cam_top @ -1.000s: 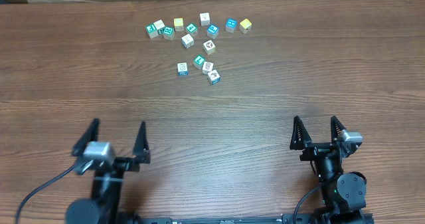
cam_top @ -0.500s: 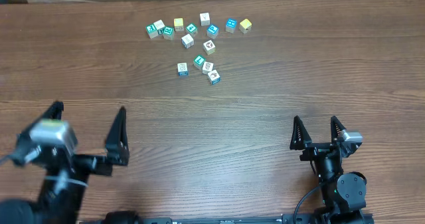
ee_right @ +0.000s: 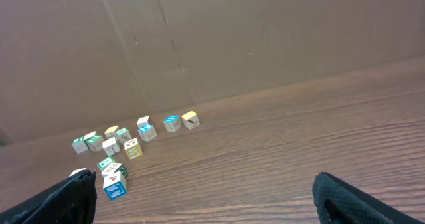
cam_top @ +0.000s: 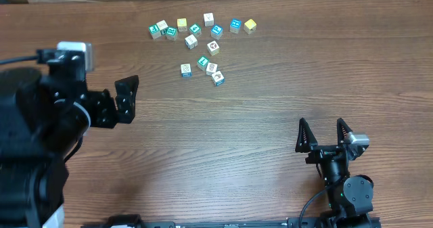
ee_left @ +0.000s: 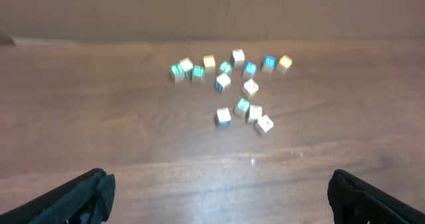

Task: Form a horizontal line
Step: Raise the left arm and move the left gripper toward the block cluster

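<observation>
– Cubes (cam_top: pixel 212 68) for the line: likely light, rigid, slick; pinch each across opposite flat sides. Location?
– Four, loosely clustered, far centre of table (cam_top: pixel 270 120), near other scattered cubes (cam_top: pixel 195 29). Face pictures unreadable. Left gripper (ee_left: pixel 216 191) and right gripper (cam_top: pixel 321 123) gape, empty. One left finger hidden overhead.

A wooden table (cam_top: pixel 270 120) of dark brown, long-grained boards fills the scene, its seams running side to side. Along its far edge stands a plain brown cardboard panel (ee_right: pixel 232 38), creased with a few slanting folds. The light is soft and even, leaving a faint sheen on the wood.
</observation>
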Action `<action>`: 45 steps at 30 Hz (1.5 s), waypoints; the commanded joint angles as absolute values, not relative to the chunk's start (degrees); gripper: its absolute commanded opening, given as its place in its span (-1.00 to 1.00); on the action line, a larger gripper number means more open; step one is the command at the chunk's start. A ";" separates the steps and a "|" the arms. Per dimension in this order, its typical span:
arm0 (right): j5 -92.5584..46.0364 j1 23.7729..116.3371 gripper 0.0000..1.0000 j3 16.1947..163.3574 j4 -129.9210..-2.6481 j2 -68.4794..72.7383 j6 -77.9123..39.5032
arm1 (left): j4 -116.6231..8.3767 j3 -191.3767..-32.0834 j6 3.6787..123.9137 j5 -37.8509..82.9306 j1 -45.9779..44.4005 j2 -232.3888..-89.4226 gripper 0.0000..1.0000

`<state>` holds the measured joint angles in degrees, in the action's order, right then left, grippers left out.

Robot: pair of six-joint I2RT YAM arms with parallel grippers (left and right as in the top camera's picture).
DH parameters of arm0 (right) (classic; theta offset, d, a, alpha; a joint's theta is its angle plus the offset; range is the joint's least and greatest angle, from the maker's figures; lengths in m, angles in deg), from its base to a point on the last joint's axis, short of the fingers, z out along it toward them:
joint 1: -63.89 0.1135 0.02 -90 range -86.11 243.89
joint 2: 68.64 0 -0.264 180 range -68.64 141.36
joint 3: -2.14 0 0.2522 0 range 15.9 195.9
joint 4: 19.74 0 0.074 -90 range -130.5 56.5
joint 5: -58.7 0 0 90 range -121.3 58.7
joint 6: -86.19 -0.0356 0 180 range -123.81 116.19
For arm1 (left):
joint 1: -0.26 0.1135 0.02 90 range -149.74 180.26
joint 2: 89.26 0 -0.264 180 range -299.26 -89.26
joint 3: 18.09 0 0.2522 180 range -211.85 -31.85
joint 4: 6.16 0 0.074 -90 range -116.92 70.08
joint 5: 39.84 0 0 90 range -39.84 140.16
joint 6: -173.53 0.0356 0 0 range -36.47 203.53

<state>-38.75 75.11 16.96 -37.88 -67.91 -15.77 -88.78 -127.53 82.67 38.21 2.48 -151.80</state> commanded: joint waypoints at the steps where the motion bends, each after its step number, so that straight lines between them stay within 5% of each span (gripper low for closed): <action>1: -38.57 74.74 1.00 16.35 -37.66 -68.48 -15.77 | -89.67 -128.76 84.20 36.57 1.87 -153.68 0.74; 4: -38.57 74.74 1.00 16.35 -37.66 -68.48 -15.75 | -90.50 -128.76 84.00 36.57 1.87 -155.69 -0.41; 7: -38.57 74.74 1.00 16.35 -37.66 -68.48 -15.77 | -91.84 -128.76 83.08 36.57 1.89 -157.62 -0.91; 20: -38.57 74.74 1.00 16.35 -37.66 -68.48 -15.77 | -94.68 -128.76 83.13 36.51 1.82 -163.74 -0.91; 24: -38.57 74.74 1.00 16.35 -37.66 -68.48 -15.75 | -95.03 -128.76 83.11 36.51 1.80 -164.92 -0.70; 32: -38.57 74.74 1.00 16.35 -37.66 -68.48 -15.75 | -95.07 -128.73 79.39 36.55 1.80 -167.04 -0.91; 45: -38.57 74.74 1.00 16.35 -37.66 -68.48 -15.77 | -95.09 -128.71 77.53 33.14 1.69 -170.38 -0.90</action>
